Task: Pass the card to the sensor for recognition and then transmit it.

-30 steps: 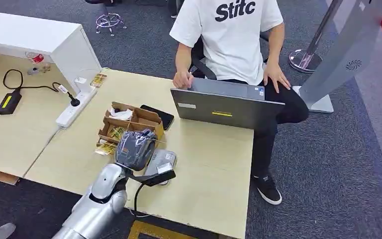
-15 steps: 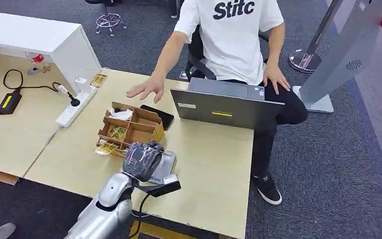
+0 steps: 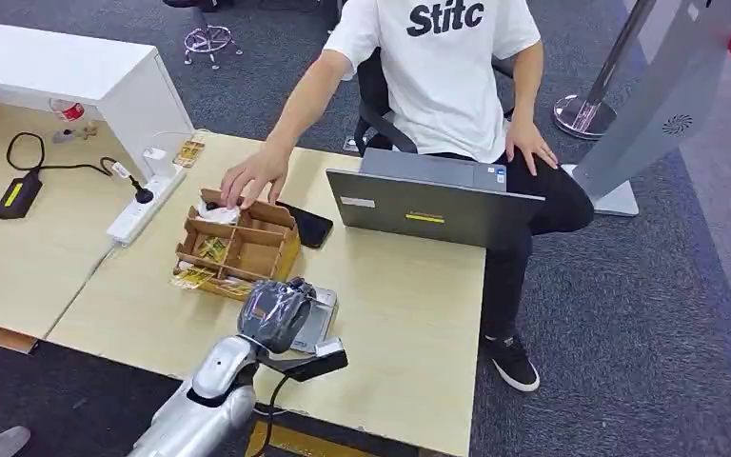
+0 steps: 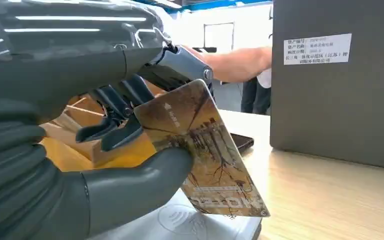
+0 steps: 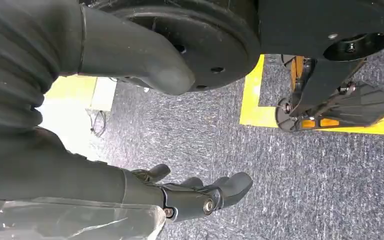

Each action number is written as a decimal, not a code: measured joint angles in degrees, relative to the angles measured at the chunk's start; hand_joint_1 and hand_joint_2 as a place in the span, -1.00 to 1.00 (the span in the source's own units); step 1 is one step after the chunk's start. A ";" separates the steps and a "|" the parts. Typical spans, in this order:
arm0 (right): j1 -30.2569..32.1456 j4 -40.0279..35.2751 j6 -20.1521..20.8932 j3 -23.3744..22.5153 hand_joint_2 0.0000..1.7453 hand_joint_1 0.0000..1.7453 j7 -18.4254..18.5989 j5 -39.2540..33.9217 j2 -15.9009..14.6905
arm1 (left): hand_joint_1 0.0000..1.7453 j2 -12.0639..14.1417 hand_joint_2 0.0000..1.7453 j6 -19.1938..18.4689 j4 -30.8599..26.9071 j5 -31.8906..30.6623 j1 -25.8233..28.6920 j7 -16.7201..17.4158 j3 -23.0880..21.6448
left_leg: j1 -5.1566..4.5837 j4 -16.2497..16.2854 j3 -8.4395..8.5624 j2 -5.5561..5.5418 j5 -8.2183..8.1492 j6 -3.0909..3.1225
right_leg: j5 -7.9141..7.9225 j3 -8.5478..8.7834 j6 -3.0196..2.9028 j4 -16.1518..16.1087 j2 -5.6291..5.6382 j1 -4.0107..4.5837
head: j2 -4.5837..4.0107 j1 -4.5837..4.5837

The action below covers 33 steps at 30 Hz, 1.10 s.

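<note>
My left hand (image 3: 274, 316) hovers over the grey sensor (image 3: 316, 318) near the table's front edge. In the left wrist view the left hand (image 4: 80, 150) pinches a brown patterned card (image 4: 205, 150) between thumb and fingers, its lower edge just above the sensor's white top (image 4: 190, 222) with a contactless mark. My right hand (image 5: 190, 197) hangs beside my body over the carpet, fingers loosely apart and holding nothing.
A wooden compartment box (image 3: 238, 248) with more cards stands just behind the sensor; a person's hand (image 3: 252, 176) rests on its far rim. A black phone (image 3: 309, 226) and an open laptop (image 3: 433, 205) lie further back. A power strip (image 3: 143, 205) sits left.
My left hand has shifted right and settled over the sensor. The person's hand left the laptop, reached across and now touches the wooden box, which has slid slightly left.
</note>
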 joint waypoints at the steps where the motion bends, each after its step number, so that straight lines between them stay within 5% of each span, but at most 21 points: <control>1: 0.00 0.00 0.07 0.00 1.00 -1.00 0.00 0.02 0.00 | 1.00 0.00 1.00 0.07 0.35 0.00 -0.24 0.00 0.00 | 0.00 0.00 0.00 -0.01 0.00 0.00 | 0.00 0.01 0.00 0.00 0.00 0.00 | 0.00 0.00; 13: 0.04 0.09 0.15 -0.02 1.00 -1.00 -0.09 0.50 0.02 | 1.00 1.38 1.00 3.50 1.47 1.40 -1.23 0.00 0.04 | 0.01 0.00 0.02 0.00 0.03 0.00 | 0.01 0.03 0.00 0.02 0.00 0.01 | 0.00 0.00; 33: 0.30 0.17 -0.15 -0.07 1.00 -1.00 0.04 1.51 0.02 | 1.00 9.83 1.00 3.08 -13.97 9.46 -5.98 1.01 9.99 | 0.06 0.00 0.00 -0.01 0.07 -0.06 | 0.03 0.02 -0.04 0.04 0.00 0.06 | 0.00 0.00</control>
